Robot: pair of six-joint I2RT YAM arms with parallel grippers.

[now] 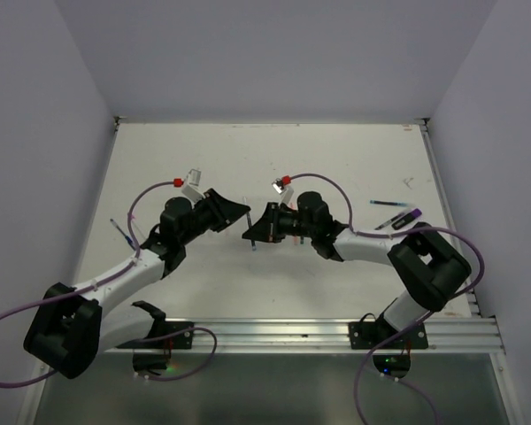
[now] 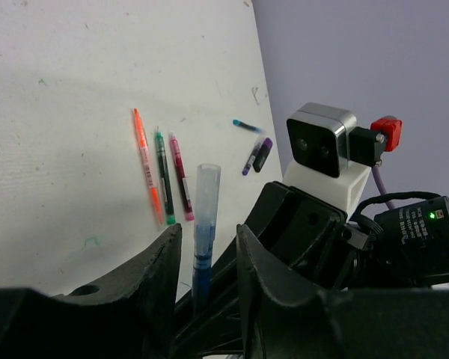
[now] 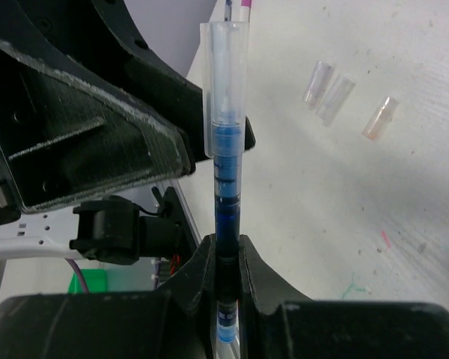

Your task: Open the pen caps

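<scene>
- Beyond the blue pen [image 3: 227, 217], three loose caps [image 3: 337, 97] lie on the counter [image 3: 404, 45]; its own clear cap [image 3: 226, 90] sits on, so I judge the job part done.
- Right hand [image 3: 226, 243] clamps the pen's barrel; left hand [image 2: 207, 233] stands part-spread around it, not touching.
- Pen's long axis runs crosswise to the right hand's fingers, cap leading.

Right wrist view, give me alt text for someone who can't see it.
The right claw is closed on a blue pen pointing up the frame, its clear cap still on the far end. The left claw sits at left; three loose caps lie on the white table at upper right.
</scene>
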